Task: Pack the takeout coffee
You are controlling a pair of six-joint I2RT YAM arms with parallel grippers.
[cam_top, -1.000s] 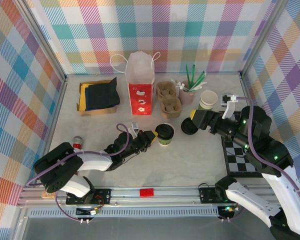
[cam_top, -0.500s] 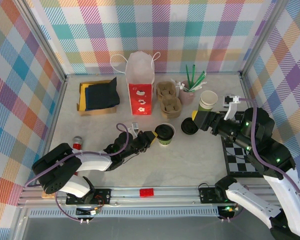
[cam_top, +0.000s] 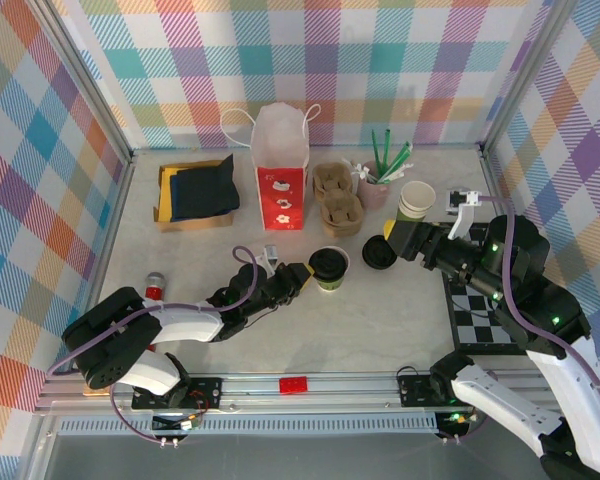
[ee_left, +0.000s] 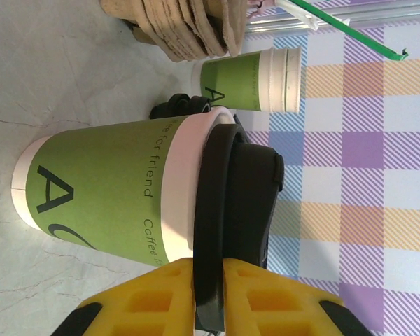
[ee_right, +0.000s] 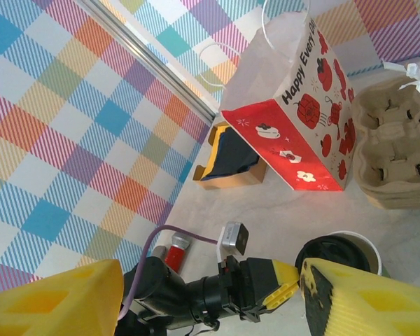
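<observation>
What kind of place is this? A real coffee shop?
Probably not a real shop: it looks like a robot practice booth set up as a pretend café. Plaid walls box in a small table holding a paper bag, a cardboard cup carrier and a green coffee cup.

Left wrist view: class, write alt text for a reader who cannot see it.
The left gripper pinches the rim of the black lid on a green paper cup. A second green cup and a cardboard carrier stand behind it.
</observation>
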